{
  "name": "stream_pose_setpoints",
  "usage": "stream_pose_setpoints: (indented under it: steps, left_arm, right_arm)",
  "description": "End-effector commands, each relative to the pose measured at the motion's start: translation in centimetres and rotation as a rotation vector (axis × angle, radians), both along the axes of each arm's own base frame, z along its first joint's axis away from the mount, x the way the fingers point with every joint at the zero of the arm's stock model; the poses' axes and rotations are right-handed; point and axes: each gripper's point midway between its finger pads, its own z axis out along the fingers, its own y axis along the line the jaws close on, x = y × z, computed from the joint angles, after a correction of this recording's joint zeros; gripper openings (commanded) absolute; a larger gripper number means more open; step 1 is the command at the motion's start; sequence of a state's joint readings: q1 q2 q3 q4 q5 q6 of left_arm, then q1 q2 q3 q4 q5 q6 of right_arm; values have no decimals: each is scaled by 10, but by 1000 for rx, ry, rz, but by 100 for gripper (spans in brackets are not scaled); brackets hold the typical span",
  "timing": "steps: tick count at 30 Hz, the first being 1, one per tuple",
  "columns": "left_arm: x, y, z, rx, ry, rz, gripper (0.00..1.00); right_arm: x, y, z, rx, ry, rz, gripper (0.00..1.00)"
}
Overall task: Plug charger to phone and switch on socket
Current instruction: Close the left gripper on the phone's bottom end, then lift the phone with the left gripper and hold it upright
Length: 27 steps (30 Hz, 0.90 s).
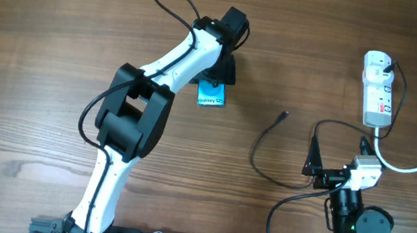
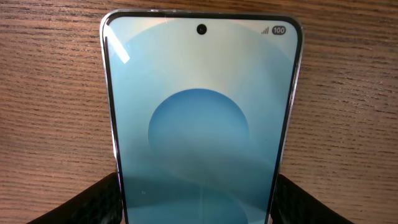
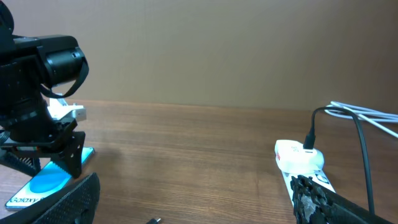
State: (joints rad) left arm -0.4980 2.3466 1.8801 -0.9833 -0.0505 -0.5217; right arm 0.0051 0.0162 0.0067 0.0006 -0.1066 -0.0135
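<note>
While L gripper [image 2: 196, 186] straddles phone [image 2: 199, 112], R gripper [image 3: 194, 183] spread, empty; charger tip [image 1: 284, 114] betw. phone & socket [image 1: 378, 91].

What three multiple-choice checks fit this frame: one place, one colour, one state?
1. The charger tip lies: A on the table between phone and power strip; B atop the power strip; C under the phone.
2. Phone screen colour: A red; B black; C cyan.
3. Right pincer: A shut on the cable; B open, empty; C shut on the phone.
Key: A, tip sits loose on bare wood; C, cyan fills the left wrist view; B, jaws wide apart, nothing between.
</note>
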Motion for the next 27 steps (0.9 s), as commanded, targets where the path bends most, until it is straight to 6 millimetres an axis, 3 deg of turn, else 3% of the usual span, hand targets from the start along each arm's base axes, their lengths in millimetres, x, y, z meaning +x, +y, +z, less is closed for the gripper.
stream_pose_setpoints:
  steps: [1, 11, 22, 27]
  left_arm:
    - [-8, 0, 6, -13, 13, 6, 70]
    - [-8, -9, 75, -114, -75, -3, 67]
    - [-41, -54, 159, -633, 69, -65, 70]
    - [-49, -59, 199, -954, 199, -78, 70]
  right_arm:
    - [0, -1, 2, -13, -10, -10, 100]
    - [0, -1, 2, -13, -10, -10, 100]
    - [0, -1, 2, -13, -10, -9, 100]
    - [0, -1, 2, -13, -10, -9, 100]
